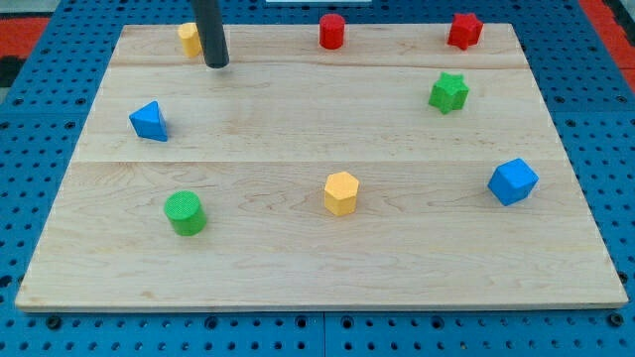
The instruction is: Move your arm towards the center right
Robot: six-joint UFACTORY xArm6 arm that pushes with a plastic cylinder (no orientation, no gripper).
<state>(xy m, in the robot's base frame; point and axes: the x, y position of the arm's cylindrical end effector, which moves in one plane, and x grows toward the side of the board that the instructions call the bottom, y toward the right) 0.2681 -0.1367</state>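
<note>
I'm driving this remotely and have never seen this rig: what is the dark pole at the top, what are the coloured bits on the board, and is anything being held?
There is one camera view, looking down at a wooden board. The dark pole is the robot arm's rod; there is no claw, so nothing is held. It only pushes things with my tip, which sits near the view's top left, just right of a yellow block.

Scattered around are a red cylinder, a red star-like block, a green star, a blue triangular block, a green cylinder, a yellow hexagonal block and a blue cube-like block.
</note>
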